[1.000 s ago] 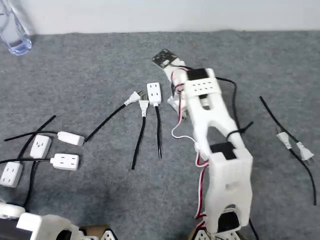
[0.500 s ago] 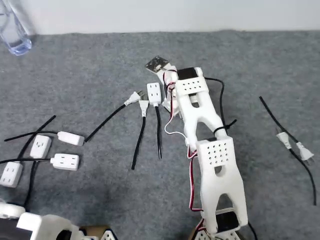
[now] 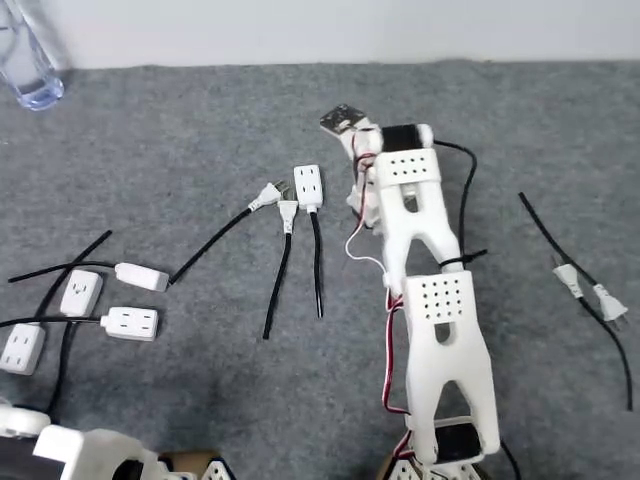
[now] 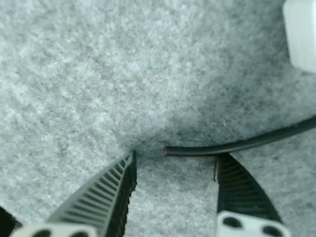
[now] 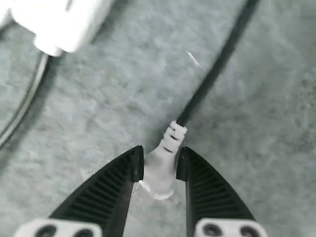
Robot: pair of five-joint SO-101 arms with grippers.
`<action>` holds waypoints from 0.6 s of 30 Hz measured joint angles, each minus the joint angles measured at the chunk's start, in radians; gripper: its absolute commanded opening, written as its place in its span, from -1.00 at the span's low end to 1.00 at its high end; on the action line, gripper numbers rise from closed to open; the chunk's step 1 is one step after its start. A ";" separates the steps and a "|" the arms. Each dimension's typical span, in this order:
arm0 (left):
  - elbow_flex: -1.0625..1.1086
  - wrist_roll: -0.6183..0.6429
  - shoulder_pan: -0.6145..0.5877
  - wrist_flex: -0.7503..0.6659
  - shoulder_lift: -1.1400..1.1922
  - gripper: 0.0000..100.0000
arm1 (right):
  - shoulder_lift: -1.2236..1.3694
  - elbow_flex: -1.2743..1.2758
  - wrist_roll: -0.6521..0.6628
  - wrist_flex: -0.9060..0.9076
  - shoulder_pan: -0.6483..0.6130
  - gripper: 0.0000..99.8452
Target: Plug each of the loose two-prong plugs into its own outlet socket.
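At the near left edge of the table, the left arm sits low over the grey carpet; the left gripper has its jaws spread wide, with only the end of a black cord lying between the tips; just beyond lie four white sockets on black leads. Across at the right, a pair of plugs rests on its own, well apart from everything else. Farther in, the right arm stretches over mid-table; the right gripper pinches a white two-prong plug by its body, one jaw pressed on each side, its lead trailing off; a socket block lies near it. Two loose plugs lie just beside a lone socket; a clear bottle stands in the far corner.

The plug looks light, hard and smooth, so it may twist in the grip; its springy lead will likely tug it askew; the moulded body is the place to hold, prongs left free. The block is probably light enough to slide when pushed, so it wants bracing.
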 measured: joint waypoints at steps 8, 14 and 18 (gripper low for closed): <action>0.000 0.000 0.000 0.000 0.000 -0.49 | 0.020 -0.049 0.000 0.034 0.005 -0.75; 0.000 0.000 0.000 0.000 0.000 -0.49 | 0.020 -0.063 0.000 0.035 0.020 -0.66; 0.000 0.000 0.000 0.000 0.000 -0.49 | 0.020 -0.063 0.000 0.035 0.038 -0.40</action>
